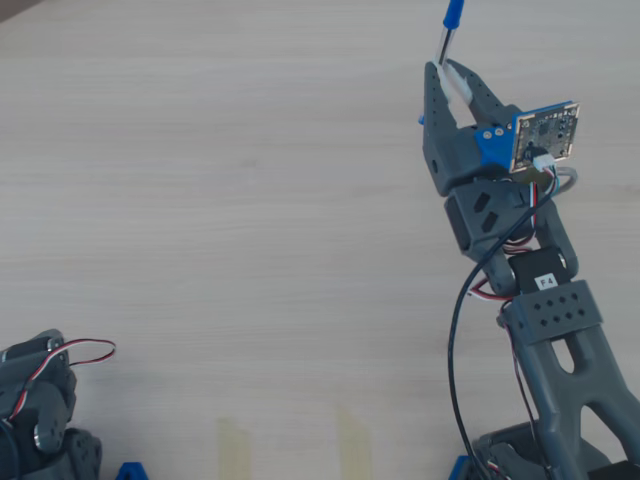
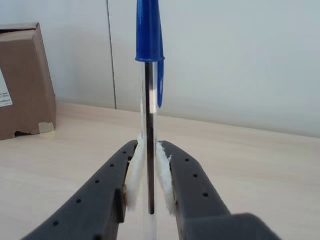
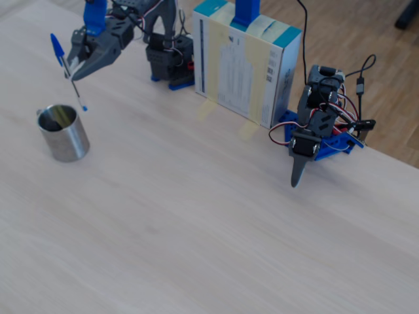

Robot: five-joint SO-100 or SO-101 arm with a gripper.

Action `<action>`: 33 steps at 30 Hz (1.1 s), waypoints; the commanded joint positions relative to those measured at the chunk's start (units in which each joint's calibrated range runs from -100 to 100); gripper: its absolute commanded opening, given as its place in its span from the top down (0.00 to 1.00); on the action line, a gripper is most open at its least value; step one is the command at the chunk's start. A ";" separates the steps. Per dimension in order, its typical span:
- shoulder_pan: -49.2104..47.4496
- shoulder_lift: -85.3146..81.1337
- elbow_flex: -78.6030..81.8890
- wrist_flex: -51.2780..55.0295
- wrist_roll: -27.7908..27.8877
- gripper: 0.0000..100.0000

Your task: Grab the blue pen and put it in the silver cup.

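**Pen clamped above the cup**

Gripper [image 2: 150, 180] closed on blue pen [image 2: 150, 100], white-padded fingers [image 2: 135, 175] pinching the clear barrel. Cap up beyond the fingertips, plug end down. Silver cup [image 3: 63, 134] upright on table [image 3: 216, 216], just below the fingertips in fixed view.

arm [image 1: 548, 330]: dark grey plastic | blue wrist bracket | white-padded jaws | black, red, white cables
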 commanded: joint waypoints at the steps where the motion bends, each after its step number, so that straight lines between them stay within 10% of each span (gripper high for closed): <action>1: 0.78 -3.30 -0.48 -1.50 -0.25 0.98; 33: 10.72 -3.71 5.87 -1.59 0.22 0.98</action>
